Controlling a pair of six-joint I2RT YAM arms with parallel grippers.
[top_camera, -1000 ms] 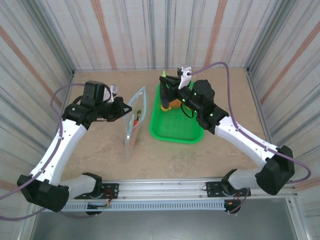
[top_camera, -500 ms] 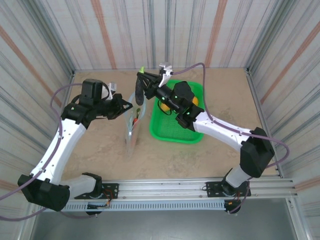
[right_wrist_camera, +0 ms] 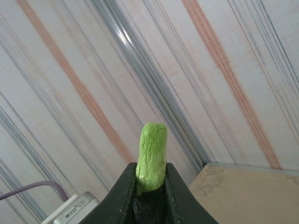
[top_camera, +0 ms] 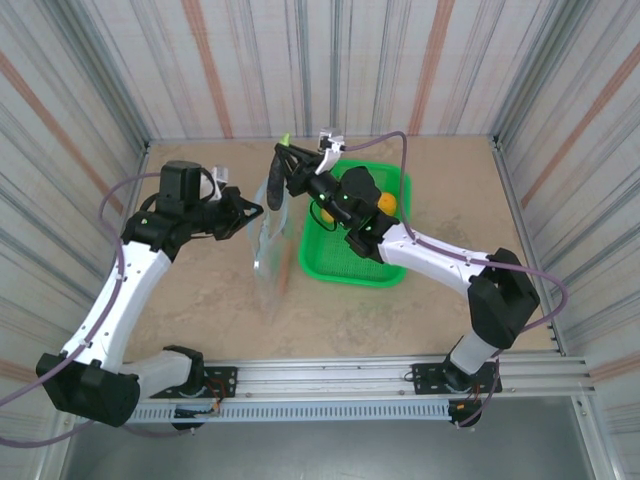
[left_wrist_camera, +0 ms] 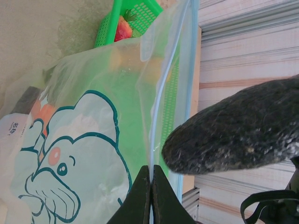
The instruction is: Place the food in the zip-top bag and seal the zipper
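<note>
left jaws pinched on zip-top bag (left_wrist_camera: 93, 140) rim; right jaws clamped on dark vegetable (left_wrist_camera: 233, 130), just beside left jaws. Loading step. Next: probably lower it into the mouth, release.

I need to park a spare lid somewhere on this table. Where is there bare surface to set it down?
Widest bare patch: far right, between the green basket and the right wall. Another: the near strip between basket and rail. Crowded at centre, where the left tool, zip-top bag and right tool holding a dark vegetable meet.

left end effector (top_camera: 248, 212): pinches zip-top bag (top_camera: 270, 252) | right end effector (top_camera: 291, 163): grips dark vegetable (top_camera: 278, 188) above bag
</note>
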